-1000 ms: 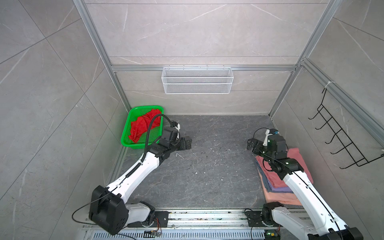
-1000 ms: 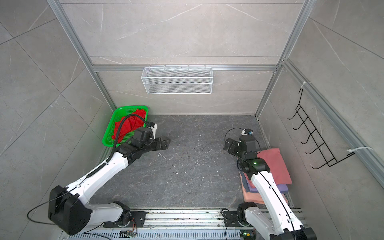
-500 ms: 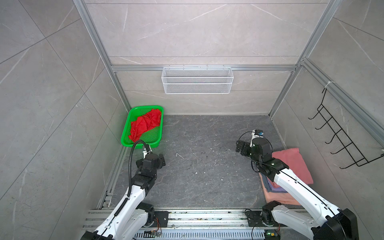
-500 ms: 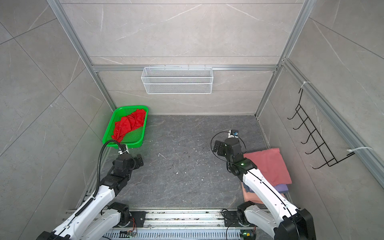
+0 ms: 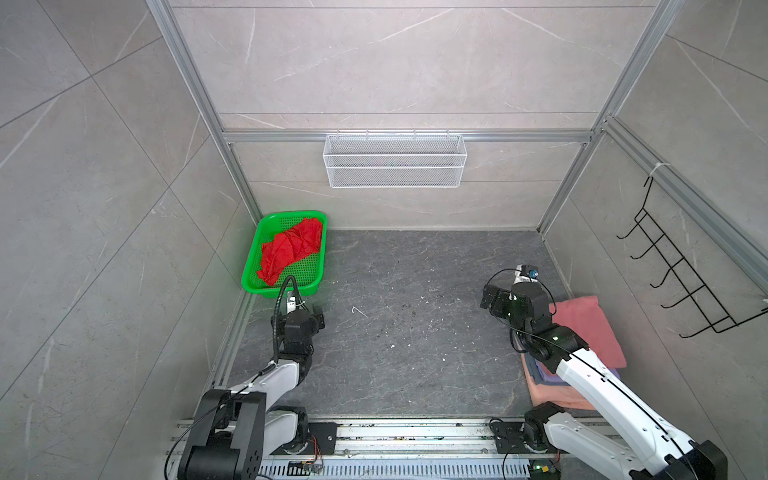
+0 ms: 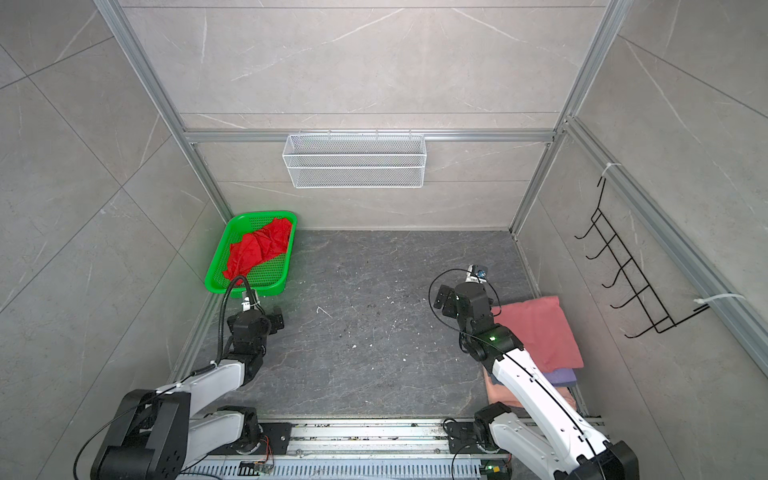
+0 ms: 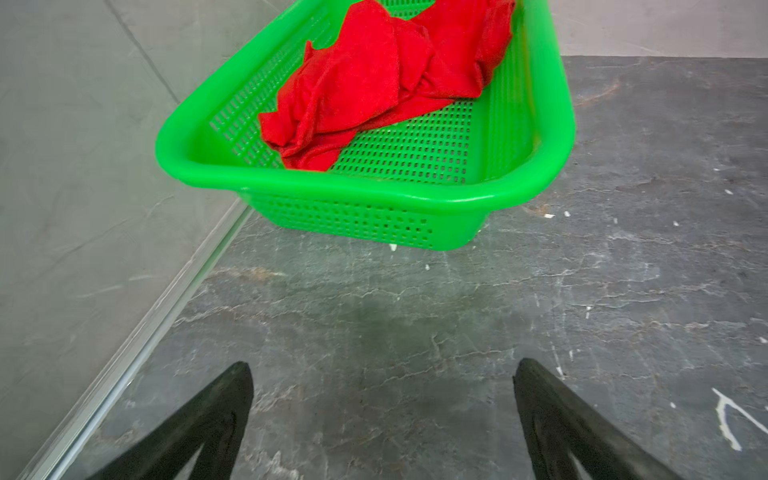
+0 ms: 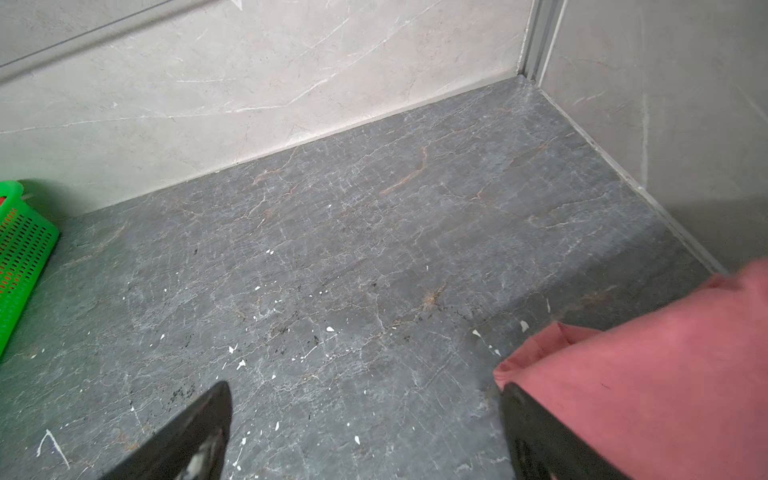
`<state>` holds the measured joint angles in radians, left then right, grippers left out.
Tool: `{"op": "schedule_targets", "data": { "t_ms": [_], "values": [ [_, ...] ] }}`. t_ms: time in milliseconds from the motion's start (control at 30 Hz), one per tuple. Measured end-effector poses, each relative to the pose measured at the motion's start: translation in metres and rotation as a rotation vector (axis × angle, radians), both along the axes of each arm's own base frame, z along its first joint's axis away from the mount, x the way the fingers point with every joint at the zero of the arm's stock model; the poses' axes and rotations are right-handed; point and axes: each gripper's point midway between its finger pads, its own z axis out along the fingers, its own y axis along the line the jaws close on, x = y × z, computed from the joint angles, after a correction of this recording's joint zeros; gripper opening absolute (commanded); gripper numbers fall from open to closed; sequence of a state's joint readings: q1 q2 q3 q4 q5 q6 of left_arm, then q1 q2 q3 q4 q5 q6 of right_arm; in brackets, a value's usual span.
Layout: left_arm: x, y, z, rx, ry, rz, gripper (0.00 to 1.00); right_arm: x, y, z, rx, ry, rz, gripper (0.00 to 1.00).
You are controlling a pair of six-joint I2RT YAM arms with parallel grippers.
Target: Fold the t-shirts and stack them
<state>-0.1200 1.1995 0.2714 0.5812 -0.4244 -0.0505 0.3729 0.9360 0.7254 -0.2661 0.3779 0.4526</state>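
One tee remaining: red t-shirt (image 7: 365,83) lying crumpled in green basket (image 7: 332,189).
Fingers: left gripper (image 7: 382,365), right gripper (image 8: 365,386) hanging spread, empty.
Advice: clearing the rim, pinching one ridge.

Green perforated basket (image 5: 257,249) far left, white wire shelf (image 5: 395,160) on back wall, black hook rack (image 5: 683,258) right
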Motion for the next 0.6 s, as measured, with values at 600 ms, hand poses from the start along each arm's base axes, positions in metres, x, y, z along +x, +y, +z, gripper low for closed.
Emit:
{"op": "schedule_targets", "data": {
  "t_ms": [600],
  "values": [
    [0.031,0.008,-0.034,-0.012,0.022,-0.071,1.0,-0.006,-0.015,-0.009,-0.038,0.038,-0.077,1.0]
  ]
}}
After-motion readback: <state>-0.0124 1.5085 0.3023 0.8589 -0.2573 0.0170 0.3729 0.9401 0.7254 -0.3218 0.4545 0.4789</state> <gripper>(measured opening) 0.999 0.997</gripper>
